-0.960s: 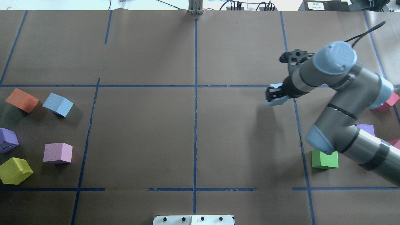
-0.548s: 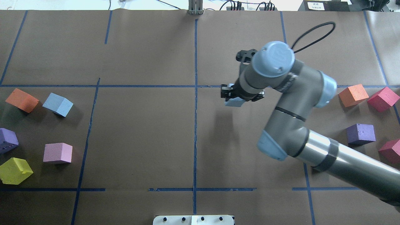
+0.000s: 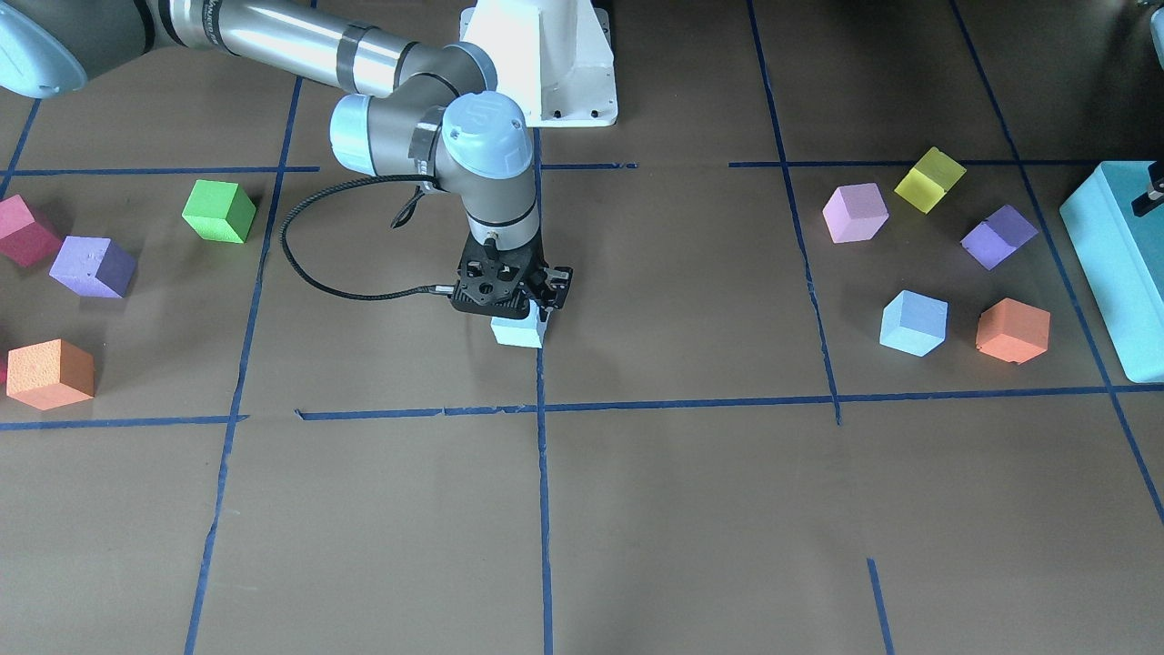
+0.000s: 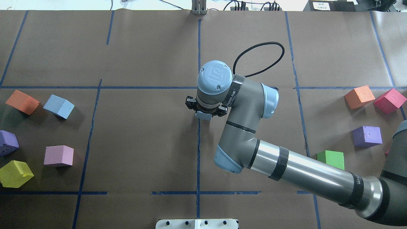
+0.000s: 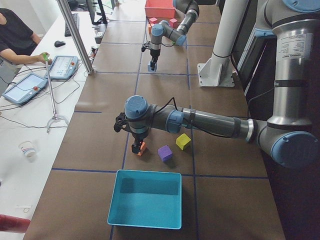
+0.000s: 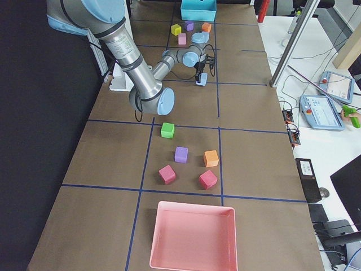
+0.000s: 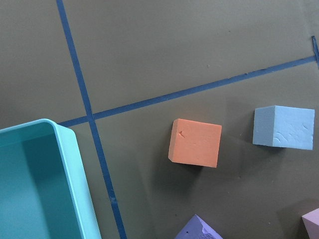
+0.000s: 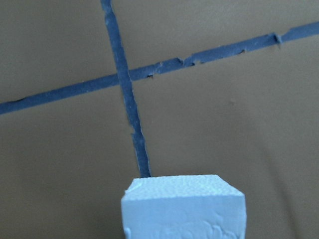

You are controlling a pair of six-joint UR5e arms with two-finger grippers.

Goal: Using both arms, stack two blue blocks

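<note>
- Way out left, past the overhead view's edge: turquoise box (image 3: 1114, 273), left gripper (image 5: 136, 146) hanging up near it. Shows only from the side camera, so fingers spread or closed? Can't tell.
- Next over, in the left cluster: second blue block (image 4: 58, 106), flat on the table, just beside an orange cube (image 4: 22, 101), with a pink cube (image 4: 58, 156) near. Untouched, side faces free for a pinch.
- Dead centre, right on the middle tape line (image 4: 198, 152): right gripper (image 4: 206, 111) clamped on the first blue block (image 4: 203, 115), lower part of the block poking out below the fingers. Down on the table or just above it? Can't tell.
- Handling guess: foam, so light and a bit squishy, with a rough, grippy-looking skin. Best grabbed on two flat opposite faces, not corners. Gentle squeeze, otherwise probably dents.
- Surface: brown paper (image 4: 143, 143), flat and matte, probably not much sliding on set-down.
- Room: nearest cubes on both sides well apart from the centre spot.
- Far right: green cube (image 4: 330, 160) and red cube (image 4: 389, 101) among a few others, well apart from the held block.
</note>
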